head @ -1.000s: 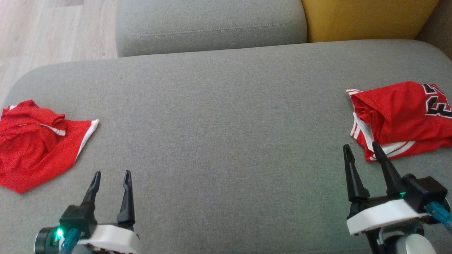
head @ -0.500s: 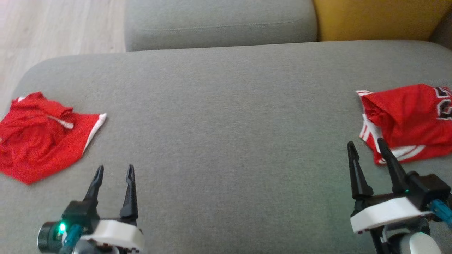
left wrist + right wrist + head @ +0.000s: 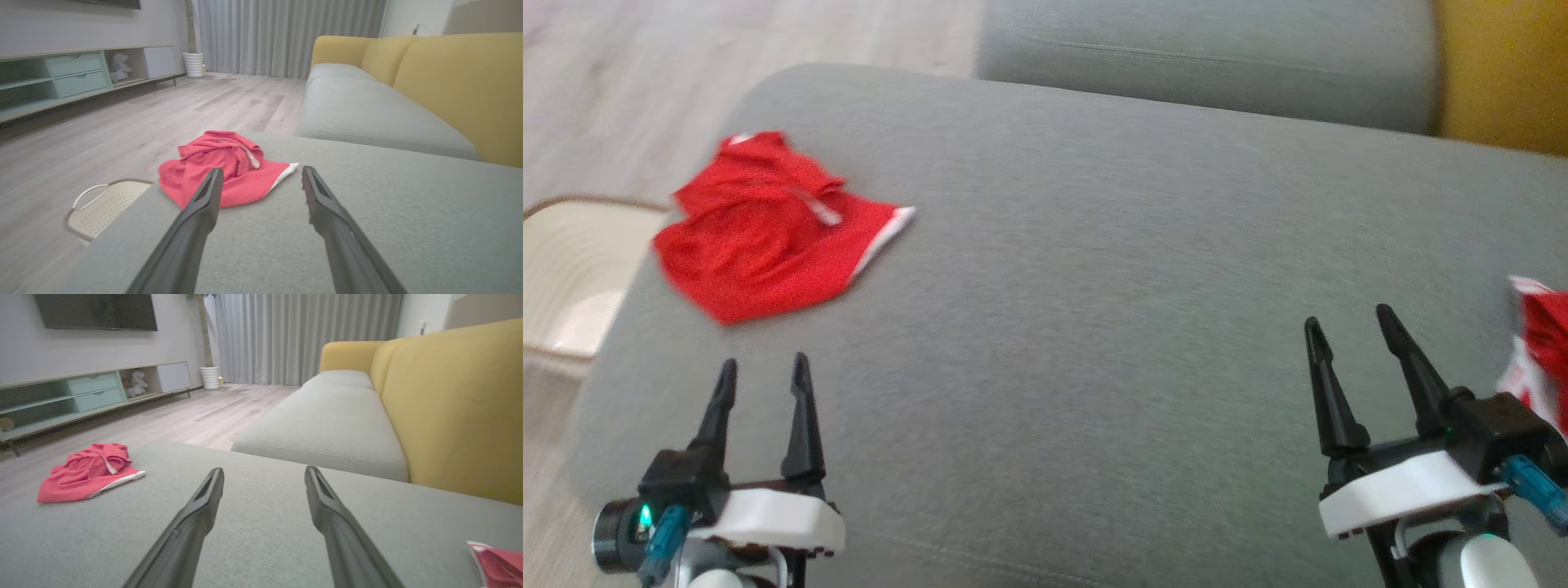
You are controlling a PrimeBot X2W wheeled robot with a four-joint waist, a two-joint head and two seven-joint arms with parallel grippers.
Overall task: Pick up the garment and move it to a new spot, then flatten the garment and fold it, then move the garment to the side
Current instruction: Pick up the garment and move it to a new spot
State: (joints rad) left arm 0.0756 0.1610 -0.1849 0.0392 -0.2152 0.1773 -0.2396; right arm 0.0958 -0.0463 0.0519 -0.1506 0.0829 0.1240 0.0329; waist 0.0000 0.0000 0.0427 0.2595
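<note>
Two red garments on a woven grey cushion (image 3: 1094, 286): left garment (image 3: 768, 237) crumpled, right garment (image 3: 1539, 351) perhaps folded. Left end effector (image 3: 764, 361) and right end effector (image 3: 1347, 317) spread, empty.

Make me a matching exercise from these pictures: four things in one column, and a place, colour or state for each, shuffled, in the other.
Column one:
1. red shorts
2. basket
3. sofa backrest
4. left gripper

Column two:
A. open, holding nothing
B. on the floor
C. yellow
D. crumpled on the grey seat cushion

Pairs: 1-D, 2-B, 3-C, 4-A.
</note>
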